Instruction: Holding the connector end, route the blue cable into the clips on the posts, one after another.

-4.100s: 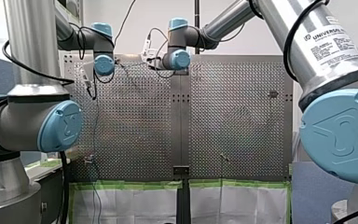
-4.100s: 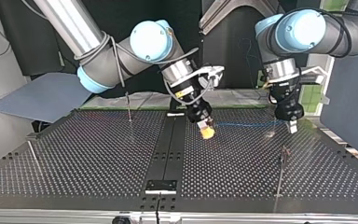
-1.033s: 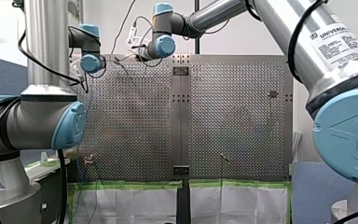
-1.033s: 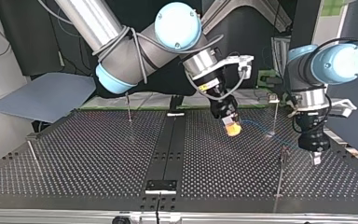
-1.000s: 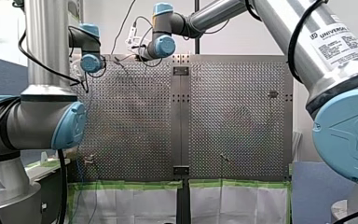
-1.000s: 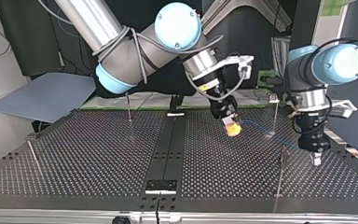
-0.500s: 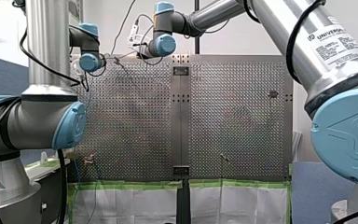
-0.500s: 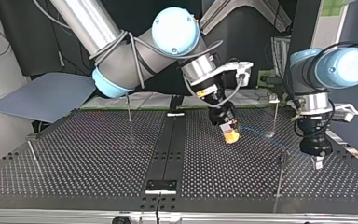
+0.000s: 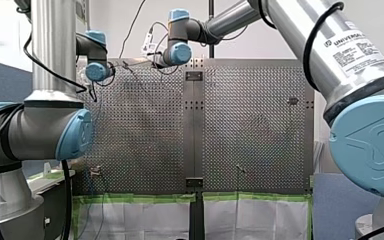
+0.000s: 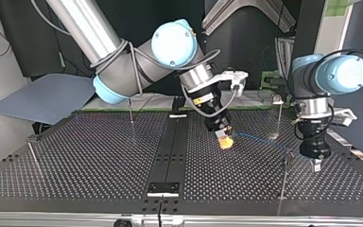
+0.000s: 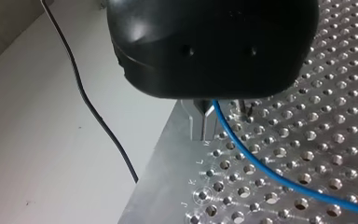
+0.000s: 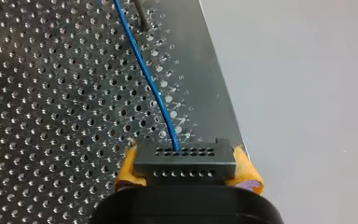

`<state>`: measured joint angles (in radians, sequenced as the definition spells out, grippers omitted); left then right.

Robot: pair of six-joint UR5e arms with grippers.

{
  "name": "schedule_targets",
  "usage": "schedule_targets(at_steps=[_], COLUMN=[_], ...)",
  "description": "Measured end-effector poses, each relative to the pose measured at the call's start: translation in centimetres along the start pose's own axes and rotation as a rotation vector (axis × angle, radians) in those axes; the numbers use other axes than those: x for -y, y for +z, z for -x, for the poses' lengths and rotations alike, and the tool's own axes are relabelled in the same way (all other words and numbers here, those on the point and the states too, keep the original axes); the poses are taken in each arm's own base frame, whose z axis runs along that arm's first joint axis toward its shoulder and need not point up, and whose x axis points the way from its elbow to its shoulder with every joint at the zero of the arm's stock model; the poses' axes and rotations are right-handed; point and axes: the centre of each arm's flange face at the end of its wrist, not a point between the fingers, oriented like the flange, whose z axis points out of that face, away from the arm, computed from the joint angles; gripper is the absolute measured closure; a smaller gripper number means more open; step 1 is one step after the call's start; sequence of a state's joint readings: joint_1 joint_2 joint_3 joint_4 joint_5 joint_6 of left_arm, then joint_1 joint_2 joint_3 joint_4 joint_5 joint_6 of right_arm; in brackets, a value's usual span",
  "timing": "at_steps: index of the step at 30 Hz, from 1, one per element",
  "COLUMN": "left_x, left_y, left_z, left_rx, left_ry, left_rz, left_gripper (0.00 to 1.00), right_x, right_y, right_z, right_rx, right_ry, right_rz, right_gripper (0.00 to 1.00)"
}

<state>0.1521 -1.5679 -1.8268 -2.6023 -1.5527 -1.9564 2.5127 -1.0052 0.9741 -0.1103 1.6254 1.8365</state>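
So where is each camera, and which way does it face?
Front view: behind the arms, over the table; my left arm, my right arm.
Top view: across the table, facing them; my right gripper, my left gripper.
Left wrist view: on that wrist, along its gripper to the blue cable.
Right wrist view: that wrist, onto the held connector.
Wrist views share the cable.

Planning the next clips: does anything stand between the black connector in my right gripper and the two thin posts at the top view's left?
Nothing visible does. Only bare perforated metal table lies between the black rectangular connector, clamped in my right gripper, and the two thin metal posts.
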Motion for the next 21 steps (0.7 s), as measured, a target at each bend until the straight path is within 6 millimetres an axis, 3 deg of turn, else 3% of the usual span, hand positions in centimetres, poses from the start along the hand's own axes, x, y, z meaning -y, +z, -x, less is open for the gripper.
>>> schedule_targets(at_steps=[13, 21], left_x=[0.8, -0.2], left_y=[1.0, 1.7], left_z=[0.8, -1.1], left_rx=[0.046, 0.019], left_ry=[-0.045, -0.056], left_rz=[-0.029, -0.022], left_gripper=[1.0, 1.0], right_x=[-0.3, -1.6], right_y=[1.0, 1.4], right_z=[-0.4, -0.9], right_rx=[-0.021, -0.031], right_ry=[-0.002, -0.003], right_rz=[-0.02, -0.004], right_gripper=[1.0, 1.0])
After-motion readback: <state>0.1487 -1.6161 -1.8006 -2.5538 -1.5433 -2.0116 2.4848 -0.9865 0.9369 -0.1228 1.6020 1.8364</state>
